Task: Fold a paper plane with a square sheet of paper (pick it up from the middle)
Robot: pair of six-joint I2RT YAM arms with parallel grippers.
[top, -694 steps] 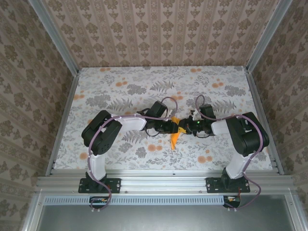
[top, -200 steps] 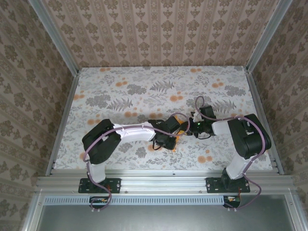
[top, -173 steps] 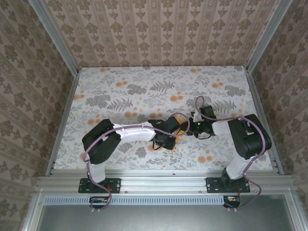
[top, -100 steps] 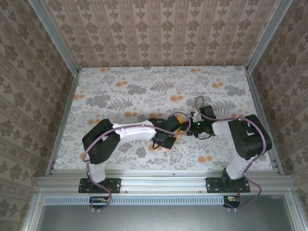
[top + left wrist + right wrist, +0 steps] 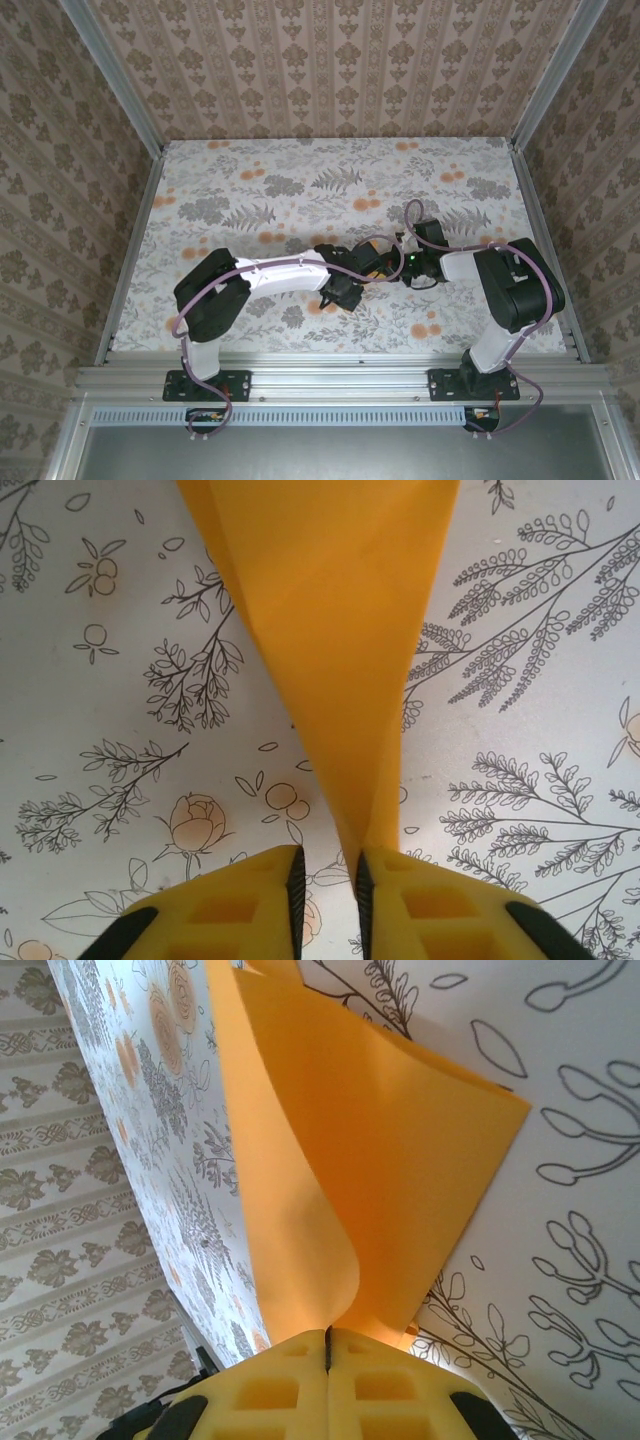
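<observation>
The square sheet of paper (image 5: 400, 1160) is bright orange and folded, its layers curling up out of my right gripper (image 5: 327, 1345), which is shut on its edge. In the left wrist view the paper (image 5: 330, 630) narrows to a point. That point reaches down between the fingers of my left gripper (image 5: 330, 880). Those jaws stand slightly apart, and the tip rests against the right pad (image 5: 362, 875) only. From above, both grippers meet at mid-table, left gripper (image 5: 356, 277) and right gripper (image 5: 392, 263), with a sliver of the paper (image 5: 373, 247) between them.
The flower-printed tabletop (image 5: 250, 180) stretches bare behind and to the left of the arms. Patterned walls and aluminium posts (image 5: 128, 110) close it in on three sides. The cables of both arms loop above the wrists.
The left arm has swung round to the near side of the paper. Its jaws pinched the narrow end half a second ago and have now parted a little. The right gripper has held still.
</observation>
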